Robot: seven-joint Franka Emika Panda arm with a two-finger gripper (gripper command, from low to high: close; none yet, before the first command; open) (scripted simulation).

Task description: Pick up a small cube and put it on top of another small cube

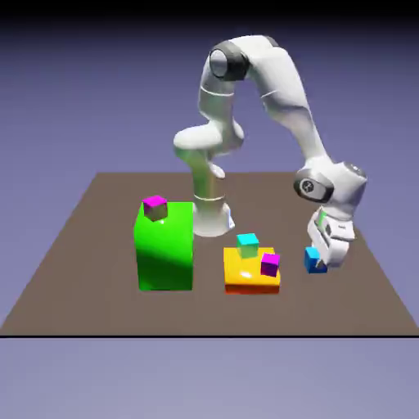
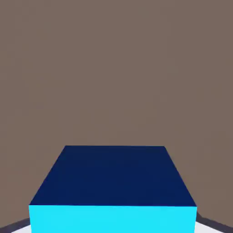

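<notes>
The small blue cube (image 1: 314, 261) rests on the brown table (image 1: 98, 245) at the exterior view's right, with my gripper (image 1: 321, 259) shut on it. In the hand view the blue cube (image 2: 113, 182) fills the lower middle, its dark blue face above a bright cyan one, and my fingertips show at the bottom corners. The cyan-topped, green-sided small cube (image 1: 248, 244) stands on the yellow slab (image 1: 245, 270), left of my gripper.
A magenta cube (image 1: 270, 264) sits on the yellow slab's right part. A big green block (image 1: 165, 245) stands further left with a magenta-topped cube (image 1: 155, 208) on its top. The robot's base (image 1: 211, 217) rises behind the slab.
</notes>
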